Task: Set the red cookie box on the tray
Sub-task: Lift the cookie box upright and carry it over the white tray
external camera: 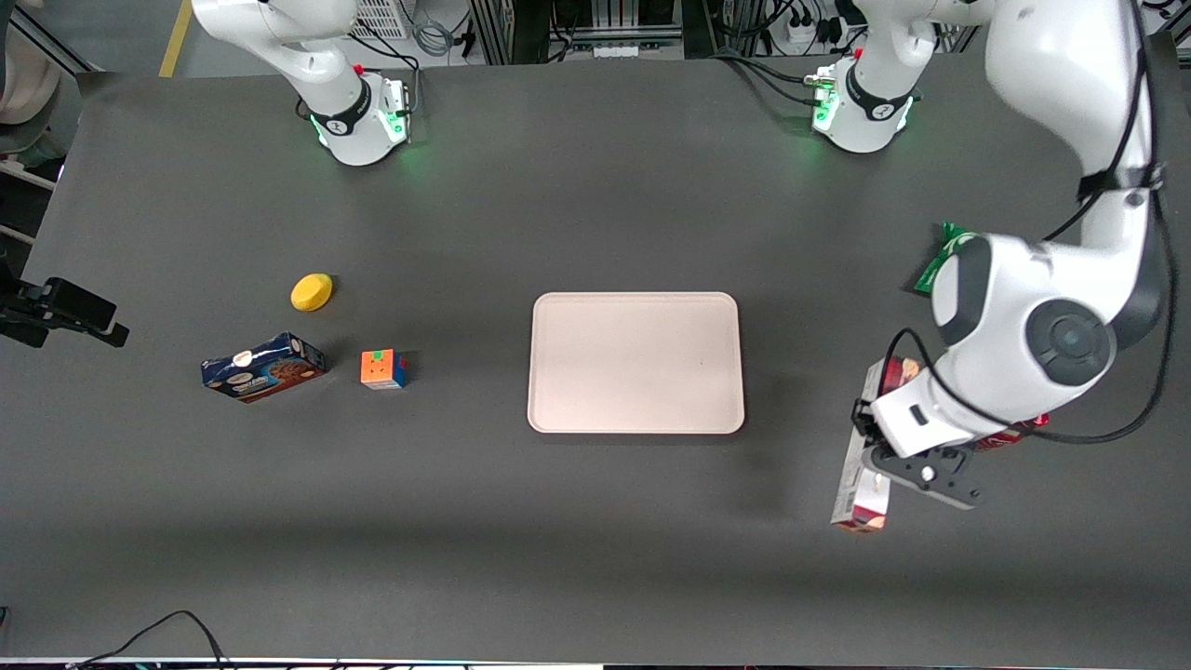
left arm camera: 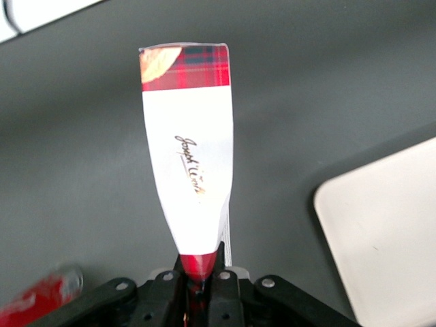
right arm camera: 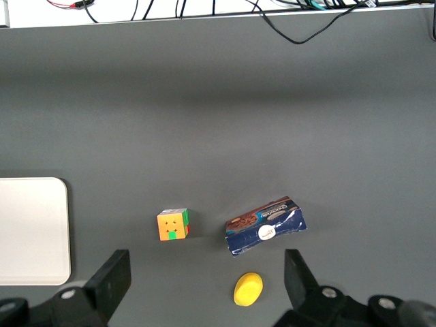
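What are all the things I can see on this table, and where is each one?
red cookie box: one, dark red plaid with white panel, clamped in the end effector toward the working arm's end of the table
tray: one, pale beige-pink, mid-table, nothing on it
blue cookie box: one, dark blue, toward the parked arm's end
puzzle cube: one, multicoloured, between the blue cookie box and the tray
yellow object: one, rounded, farther from the front camera than the blue cookie box
green packet: one, partly hidden by the working arm
red item: one, beside the red cookie box
end effector: one, black, shut on the red cookie box
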You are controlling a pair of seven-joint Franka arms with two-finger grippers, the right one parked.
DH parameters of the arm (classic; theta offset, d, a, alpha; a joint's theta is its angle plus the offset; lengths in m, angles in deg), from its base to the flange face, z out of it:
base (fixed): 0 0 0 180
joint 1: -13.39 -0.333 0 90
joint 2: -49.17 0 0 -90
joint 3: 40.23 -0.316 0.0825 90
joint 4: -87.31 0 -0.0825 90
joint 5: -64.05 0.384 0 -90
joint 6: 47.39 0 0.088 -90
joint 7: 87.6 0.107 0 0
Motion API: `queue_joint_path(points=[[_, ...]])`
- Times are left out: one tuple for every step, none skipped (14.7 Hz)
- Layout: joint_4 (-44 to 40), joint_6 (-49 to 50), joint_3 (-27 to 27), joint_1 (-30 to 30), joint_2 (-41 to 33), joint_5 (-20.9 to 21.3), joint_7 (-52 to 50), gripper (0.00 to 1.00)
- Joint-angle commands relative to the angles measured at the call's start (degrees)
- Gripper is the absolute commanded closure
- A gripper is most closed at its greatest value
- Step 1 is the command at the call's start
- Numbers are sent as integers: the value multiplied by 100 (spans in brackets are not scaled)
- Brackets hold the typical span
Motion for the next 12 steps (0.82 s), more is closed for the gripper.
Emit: queue_joint_path(points=[[80, 885, -18, 158, -598, -55, -966, 100], [193, 1131, 156, 289, -808, -46, -1639, 100], [421, 1055, 306, 291, -984, -29, -2064, 100], [710, 811, 464, 291, -1134, -20, -2338, 100], [1131, 460, 605, 282, -1327, -20, -2480, 100], [1561, 48, 710, 265, -1486, -11, -2603, 100], [2288, -635, 886, 256, -1722, 7, -2813, 100], [2573, -938, 983, 256, -1785, 24, -3015, 100], [2863, -1210, 1123, 256, -1821, 59, -3287, 100], [3093, -1492, 1220, 256, -1821, 112, -3507, 100], [3356, -1825, 1300, 256, -1821, 164, -3649, 100], [3620, -2229, 1370, 256, -1804, 174, -3763, 100]])
